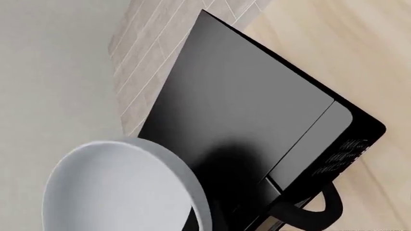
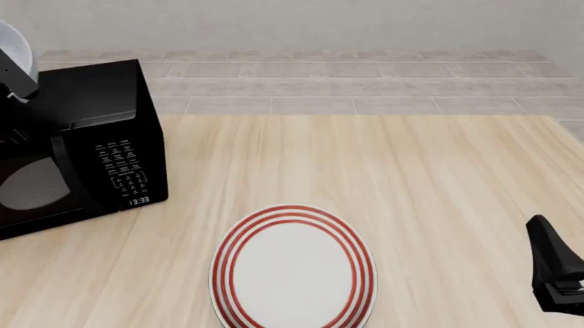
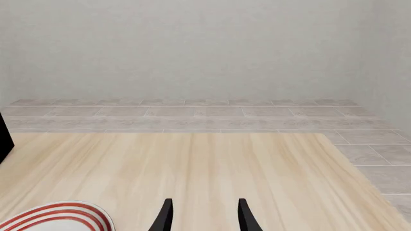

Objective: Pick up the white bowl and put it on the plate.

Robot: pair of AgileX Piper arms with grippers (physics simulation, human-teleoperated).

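Observation:
The white bowl hangs in the air over the top of a black microwave, filling the near part of the left wrist view. In the front view only a sliver of the bowl shows at the far left edge, with my left gripper shut on its rim. The fingers are mostly hidden by the bowl. The plate, flat with red rings, lies on the table at the front centre, well right of the bowl. A piece of the plate also shows in the right wrist view. My right gripper is open and holds nothing, low at the front right.
The black microwave stands at the left of the wooden table, directly under the bowl, with its control panel facing the plate. A tiled ledge and a wall run behind the table.

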